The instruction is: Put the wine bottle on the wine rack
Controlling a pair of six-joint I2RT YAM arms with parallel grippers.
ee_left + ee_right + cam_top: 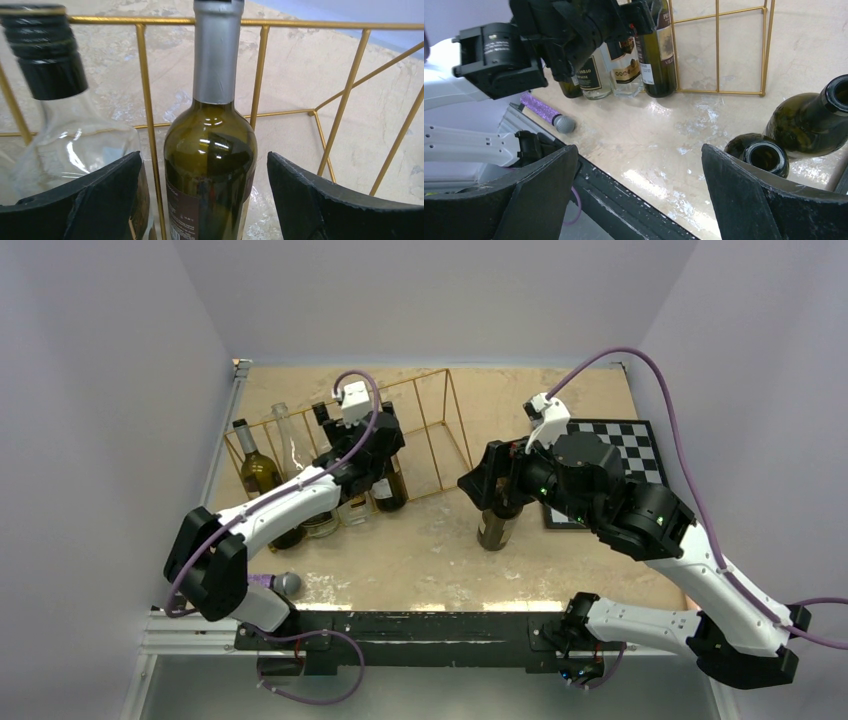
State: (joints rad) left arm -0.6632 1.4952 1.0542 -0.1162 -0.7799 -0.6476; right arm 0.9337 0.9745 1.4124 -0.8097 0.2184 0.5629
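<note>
The left gripper (pixel 203 157) is open around a wine bottle (pixel 212 140) in the wine rack (pixel 125 20). The right gripper (pixel 639 150) is open too.

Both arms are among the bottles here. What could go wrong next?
The left tool stands open around the green bottle at the wine rack; one finger sits close to the clear bottle and could knock it. The right tool is open beside two uncapped dark bottles, so a sideways move might topple one.
</note>
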